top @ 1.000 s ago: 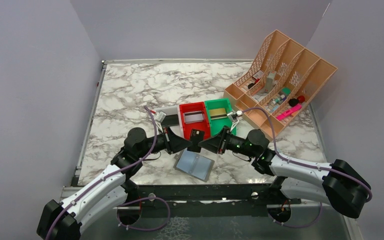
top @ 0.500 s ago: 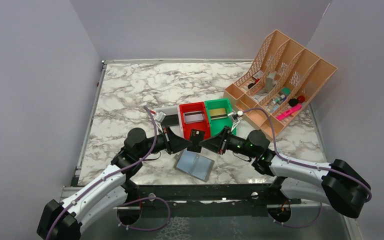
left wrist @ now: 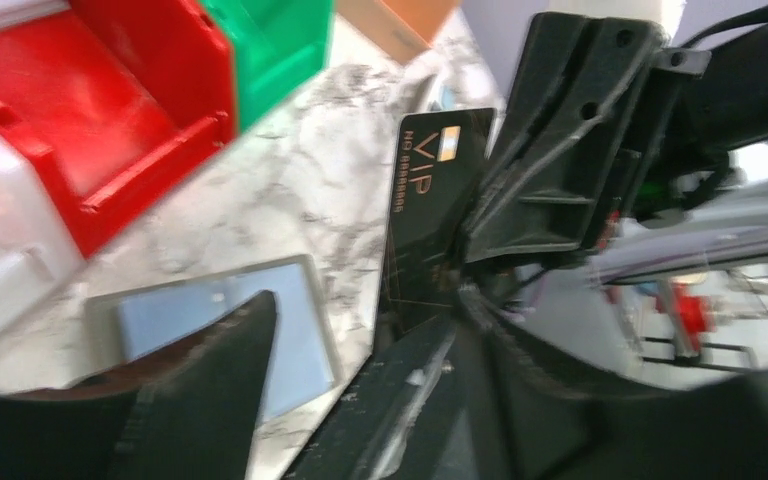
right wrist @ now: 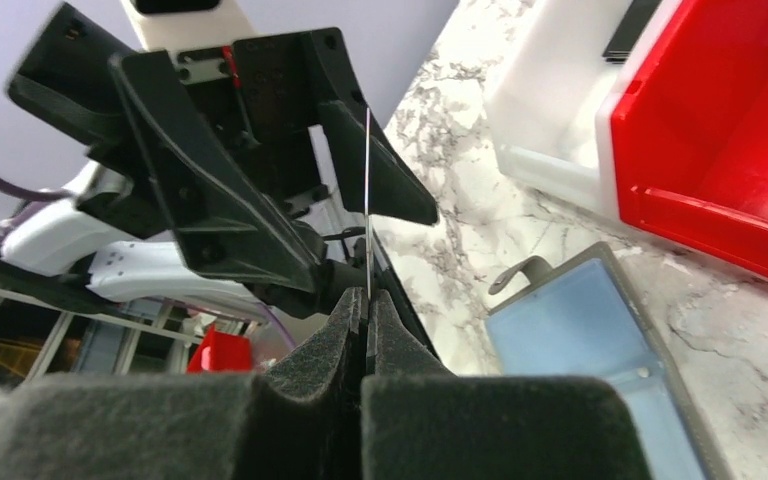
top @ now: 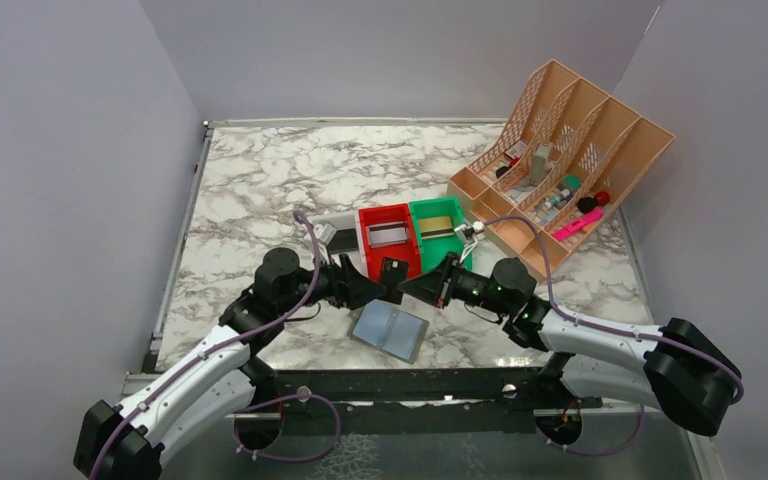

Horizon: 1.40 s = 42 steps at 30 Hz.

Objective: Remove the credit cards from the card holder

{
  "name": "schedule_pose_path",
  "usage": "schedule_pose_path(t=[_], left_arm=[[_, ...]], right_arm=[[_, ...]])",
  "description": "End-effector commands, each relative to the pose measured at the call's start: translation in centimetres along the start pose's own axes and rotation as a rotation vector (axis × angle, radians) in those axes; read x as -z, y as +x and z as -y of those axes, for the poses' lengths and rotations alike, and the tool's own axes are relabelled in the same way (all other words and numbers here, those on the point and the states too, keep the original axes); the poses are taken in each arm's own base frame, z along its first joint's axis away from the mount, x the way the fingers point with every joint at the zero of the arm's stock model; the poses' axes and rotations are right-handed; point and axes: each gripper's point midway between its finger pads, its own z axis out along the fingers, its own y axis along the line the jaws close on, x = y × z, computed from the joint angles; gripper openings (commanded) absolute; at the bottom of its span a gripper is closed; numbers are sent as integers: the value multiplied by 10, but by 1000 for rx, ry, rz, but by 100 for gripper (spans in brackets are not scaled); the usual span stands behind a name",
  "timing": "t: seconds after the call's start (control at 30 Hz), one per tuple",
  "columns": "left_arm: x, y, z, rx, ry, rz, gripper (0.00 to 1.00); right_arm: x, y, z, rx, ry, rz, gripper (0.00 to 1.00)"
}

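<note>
A black credit card (left wrist: pixel 438 205) with gold "VIP" lettering stands on edge above the table between the two grippers. My right gripper (right wrist: pixel 366 300) is shut on its lower edge, where the card (right wrist: pixel 368 190) shows as a thin line. My left gripper (left wrist: pixel 360 312) faces it with its jaws spread apart on either side of the card, open and gripping nothing. In the top view the card (top: pixel 393 271) hangs between the left gripper (top: pixel 372 284) and the right gripper (top: pixel 412 284). The card holder (top: pixel 390 331) lies open and flat below them, pale blue panels up (right wrist: pixel 585 335).
A red bin (top: pixel 372 258), a green bin (top: pixel 454 248) and a white bin (top: pixel 341 222) stand just behind the grippers. A tan slotted organizer (top: pixel 600 120) with small items fills the back right. Bare marble table (top: pixel 260 180) stretches to the back left.
The left gripper has opened and let go of the black card. The right gripper has closed on it. The left arm has shifted slightly.
</note>
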Motion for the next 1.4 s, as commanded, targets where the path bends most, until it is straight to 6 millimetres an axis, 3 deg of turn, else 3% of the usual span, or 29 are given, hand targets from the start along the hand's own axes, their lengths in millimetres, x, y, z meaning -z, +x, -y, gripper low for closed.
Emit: schedule_pose_path(t=[0.0,0.13,0.4,0.57,0.7,0.8,0.93,1.2,1.37], left_arm=[[7,-22,-22,-104,-199,34,80],[25,-35,-52,-148,-435,42,91],[51,-56,-67,-191,-642,60,96],[82,-85,-77,-263,-828,141,99],[102,-93,-87,-300,-939,178,99],[119,-92,-100,-283,-1026,236,99],[134,-105,-94,-283,-1049,338,99],[128,-100,-106,-284,-1073,286,99],[127,-101,-114,-262,-1091,263,99]], right_arm=[[-5,-7,9,37,65,15,1],[-4,-7,18,43,110,19,1],[-4,-8,29,67,169,11,1],[-9,-9,30,107,184,-16,1],[-18,-12,31,164,204,-59,1],[-29,-17,35,211,229,-89,1],[-48,-26,42,282,277,-134,1],[-92,-43,70,501,448,-194,1],[-121,-48,77,646,486,-215,1]])
